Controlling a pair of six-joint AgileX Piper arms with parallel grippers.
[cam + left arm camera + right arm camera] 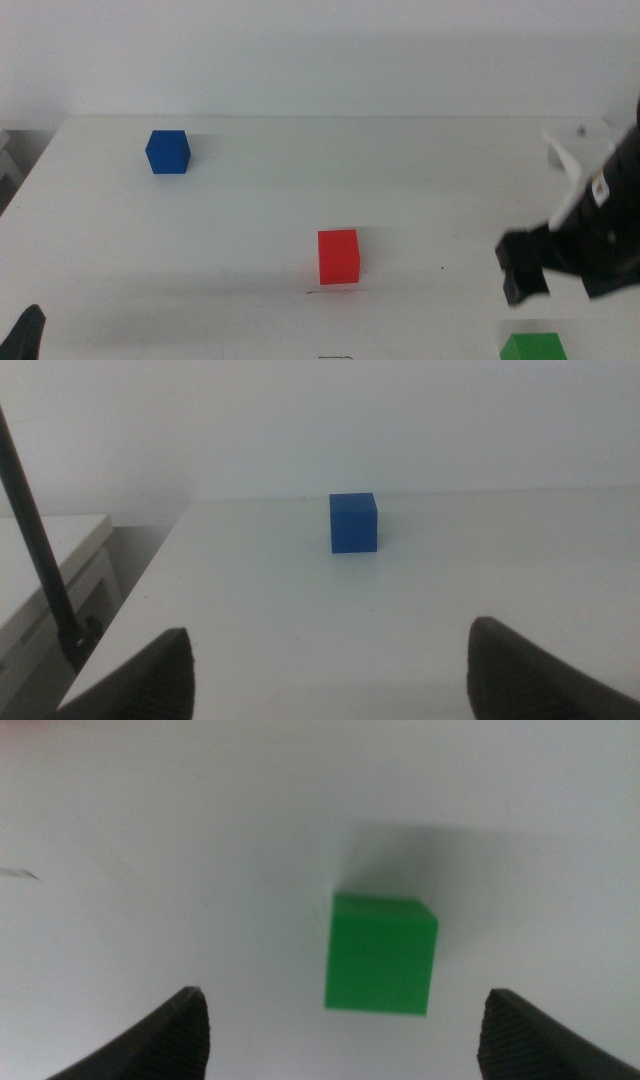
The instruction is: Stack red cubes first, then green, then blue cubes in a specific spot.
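The red cube (338, 256) sits near the table's middle, just behind a short thin dark line (335, 291). The blue cube (167, 152) stands at the far left; the left wrist view shows it (354, 522) well ahead of the jaws. The green cube (533, 347) lies at the front right. My right gripper (522, 275) hovers above and just behind it, open; in the right wrist view the green cube (381, 954) lies between the spread jaws of the gripper (345, 1040). My left gripper (25, 335) waits at the front left, open and empty (330, 665).
The white table's left edge (150, 585) runs close to the blue cube, with a thin black rod (40, 550) beyond it. A second faint dark mark (335, 357) lies at the front edge of the middle view.
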